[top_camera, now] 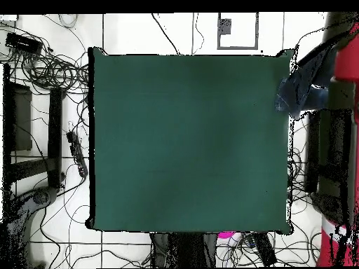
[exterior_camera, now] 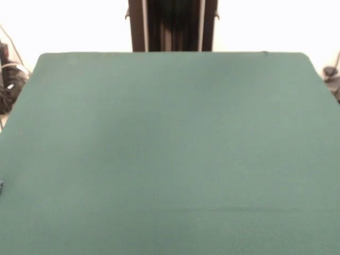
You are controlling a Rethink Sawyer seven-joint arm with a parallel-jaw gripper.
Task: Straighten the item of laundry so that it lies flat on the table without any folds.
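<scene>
The green worktop (exterior_camera: 170,154) carries nothing in either view. In the overhead view the jeans (top_camera: 300,90) hang bunched just off its right edge near the upper corner, held by the robot's red arm (top_camera: 346,59) at the picture's right side. The jaws show in neither view.

Even, soft light on the table (exterior_camera: 170,159); surroundings glare white, no distinct shadows.
</scene>
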